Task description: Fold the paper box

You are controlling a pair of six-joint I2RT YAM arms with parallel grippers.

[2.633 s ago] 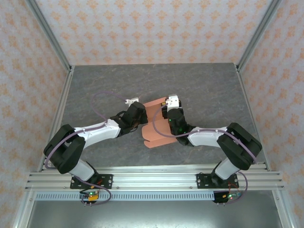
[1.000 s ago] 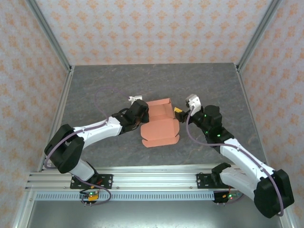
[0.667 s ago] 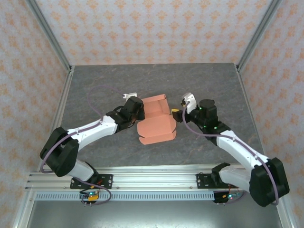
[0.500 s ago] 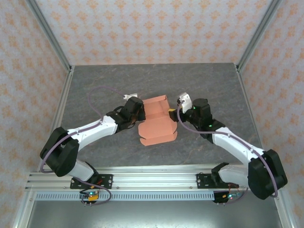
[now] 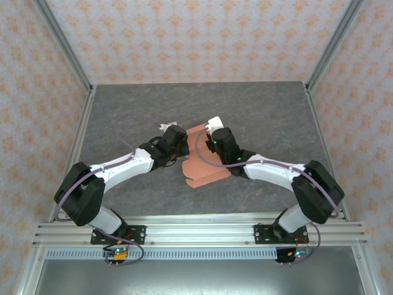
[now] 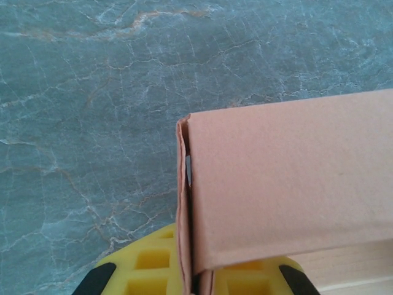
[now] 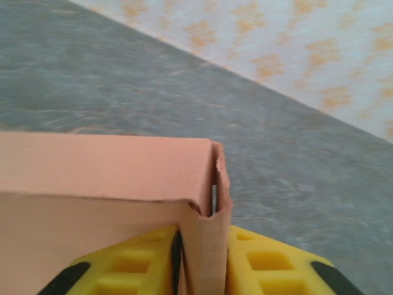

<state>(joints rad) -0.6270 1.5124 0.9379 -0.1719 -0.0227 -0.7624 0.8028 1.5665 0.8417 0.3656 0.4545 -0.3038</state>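
The paper box is salmon-orange card, partly folded, lying mid-table between the two arms. My left gripper is at its far left corner. In the left wrist view the yellow fingers are shut on a doubled upright side wall of the paper box, with a top panel folded over to the right. My right gripper is at the far right corner. In the right wrist view its yellow fingers are still closing around an upright card wall of the paper box.
The grey marbled tabletop has free room all round the box. Patterned walls close in the back and sides. An aluminium rail with both arm bases runs along the near edge.
My right arm swung in from the right to the box's far right corner and its jaws are closing around the side wall. The left gripper kept its hold on the left wall.
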